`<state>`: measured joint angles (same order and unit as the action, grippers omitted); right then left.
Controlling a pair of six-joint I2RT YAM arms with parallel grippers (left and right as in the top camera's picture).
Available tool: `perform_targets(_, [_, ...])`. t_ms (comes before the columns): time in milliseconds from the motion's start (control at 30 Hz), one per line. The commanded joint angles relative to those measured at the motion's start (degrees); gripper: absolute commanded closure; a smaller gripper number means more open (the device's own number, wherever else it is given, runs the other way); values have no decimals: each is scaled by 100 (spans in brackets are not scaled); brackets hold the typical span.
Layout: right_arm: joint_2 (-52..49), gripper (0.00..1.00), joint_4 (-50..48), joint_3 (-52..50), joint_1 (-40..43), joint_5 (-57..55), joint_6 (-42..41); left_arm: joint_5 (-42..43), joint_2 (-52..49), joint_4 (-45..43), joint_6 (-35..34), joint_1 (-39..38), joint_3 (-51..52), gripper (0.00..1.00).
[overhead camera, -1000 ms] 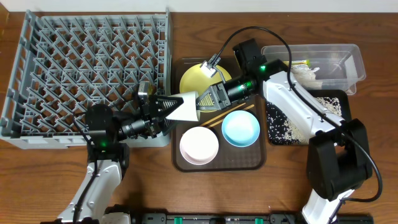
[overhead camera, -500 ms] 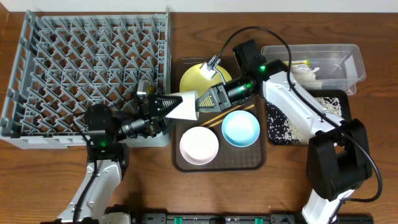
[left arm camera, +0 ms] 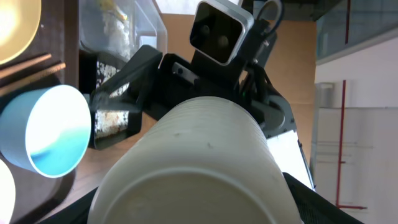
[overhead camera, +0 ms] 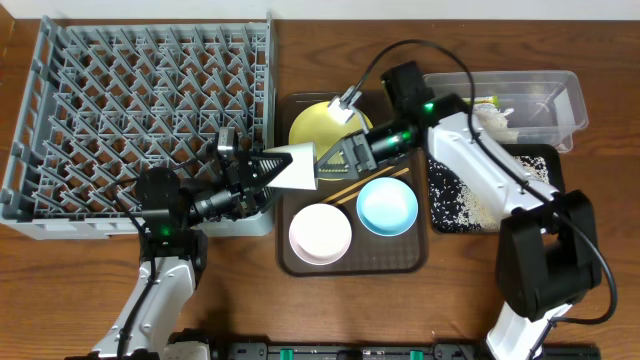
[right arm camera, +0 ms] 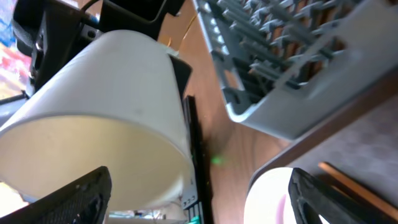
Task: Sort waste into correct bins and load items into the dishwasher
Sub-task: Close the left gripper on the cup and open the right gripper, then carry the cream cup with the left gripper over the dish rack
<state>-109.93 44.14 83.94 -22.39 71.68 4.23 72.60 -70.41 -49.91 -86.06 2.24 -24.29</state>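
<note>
Overhead, the waste half of the job looks finished. The wrapper [overhead camera: 486,102] and tissue [overhead camera: 497,119] lie in the tub [overhead camera: 560,92], and the rice [overhead camera: 475,205] is spread in the black tray [overhead camera: 438,215].

The loading half has barely begun, as the rack [overhead camera: 140,110] shows no dishes among its pegs. The left gripper [overhead camera: 264,168] is clamped on the cup [overhead camera: 300,170] and holds it on its side in the air. The cup sits over the strip between the rack's right wall and the brown tray [overhead camera: 400,255].

The right gripper [overhead camera: 327,162] sits just beside the cup's mouth. In the right wrist view its fingers [right arm camera: 62,199] are spread wide and clear of the cup [right arm camera: 106,99]. This looks like a handover whose receiving side already has its grip.

Left to load are the plate [overhead camera: 312,125], white bowl [overhead camera: 320,233], blue bowl [overhead camera: 387,207] and chopsticks [overhead camera: 350,189], all on the brown tray.

Room is tight around the cup. The rack wall is just beside the left gripper, so the cup will likely need to rise over that rim and the near pegs. The right gripper should probably back off first, with the plate and chopsticks close beneath it. The rack itself offers open slots throughout. Bare table [overhead camera: 600,250] shows only at the margins.
</note>
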Motion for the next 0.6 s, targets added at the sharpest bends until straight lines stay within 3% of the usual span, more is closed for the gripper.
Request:
perform_targets(0, [9,8,22,37,280,28,57,-107,4,-37,498,105,-120,63])
perform_targets(333, [11,4,245,37,688,-671,59,-715,4,376,1432,866,-120,66])
perform_targets(567, [11,1,570,37,678,-1375,142,-1611,4,597,1471,1421,-256,66])
